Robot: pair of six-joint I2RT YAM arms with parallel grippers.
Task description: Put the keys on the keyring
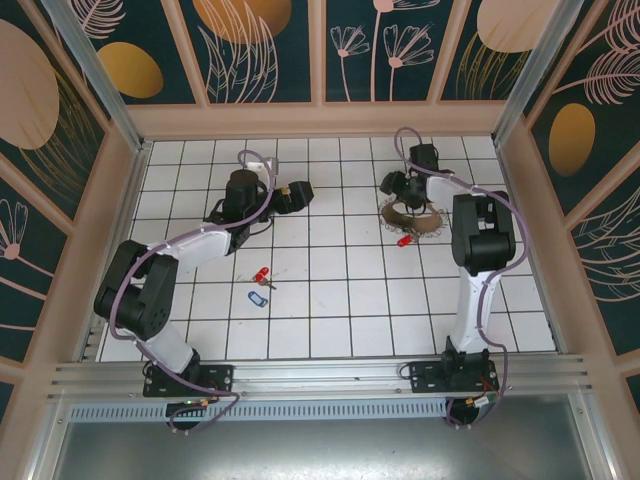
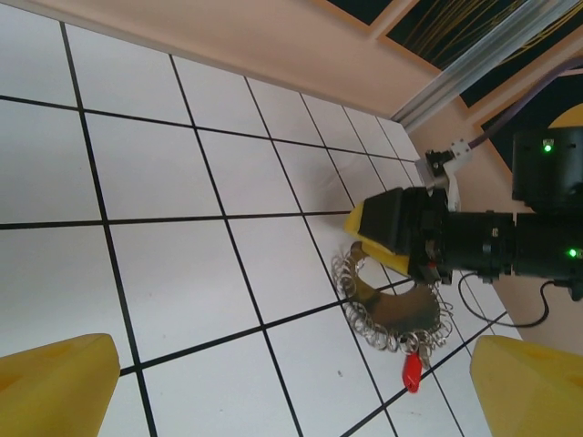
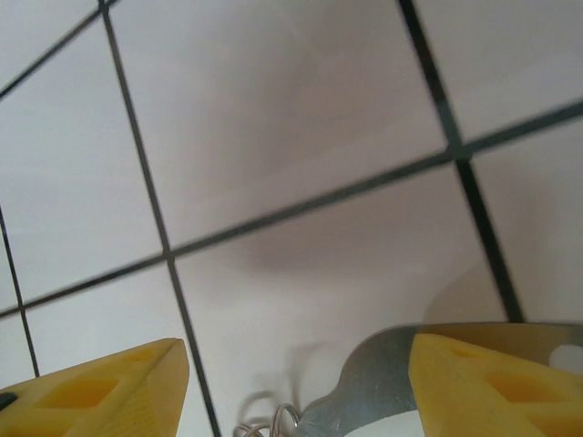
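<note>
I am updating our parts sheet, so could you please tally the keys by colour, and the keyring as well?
Keyring: 1
Red keys: 2 (the mid-floor one may be a pair; too small to tell)
Blue key: 1
Total: 4

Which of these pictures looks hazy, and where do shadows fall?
Right wrist view: soft focus, a broad dim shadow across the tiles. Left wrist view: keyring sharp, near yellow fingers blurred. Top view: even light.
</note>
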